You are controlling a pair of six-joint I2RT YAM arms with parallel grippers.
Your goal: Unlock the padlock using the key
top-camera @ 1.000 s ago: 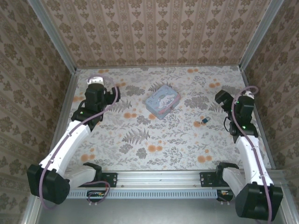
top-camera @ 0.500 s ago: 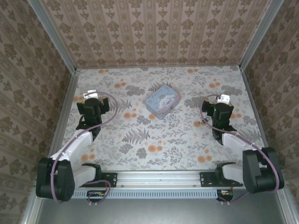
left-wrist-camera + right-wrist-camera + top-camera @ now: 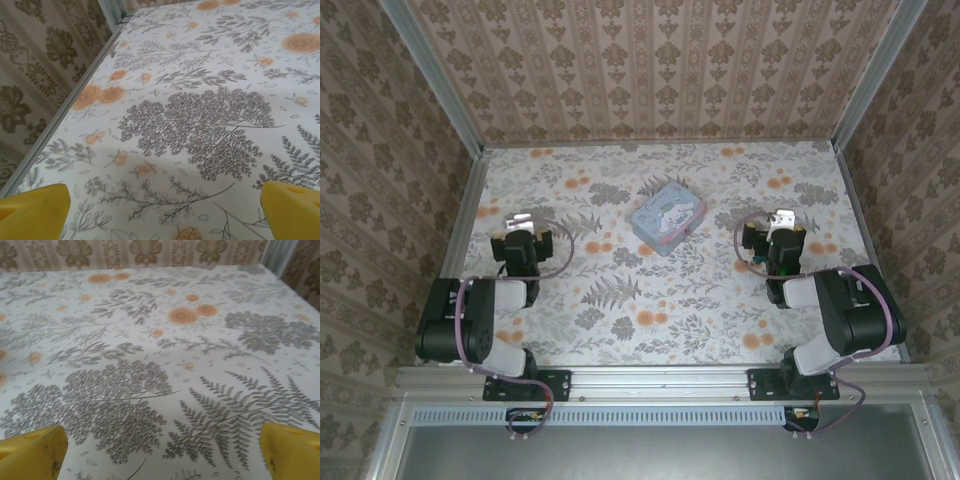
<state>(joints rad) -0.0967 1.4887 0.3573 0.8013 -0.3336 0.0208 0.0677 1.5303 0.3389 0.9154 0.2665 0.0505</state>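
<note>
Well left of the right pincer [image 3: 782, 219] lies a seemingly closed tin [image 3: 668, 217].

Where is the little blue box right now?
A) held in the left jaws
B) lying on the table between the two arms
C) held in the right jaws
B: the blue box lies on the floral table, well apart from both sets of jaws.
</note>
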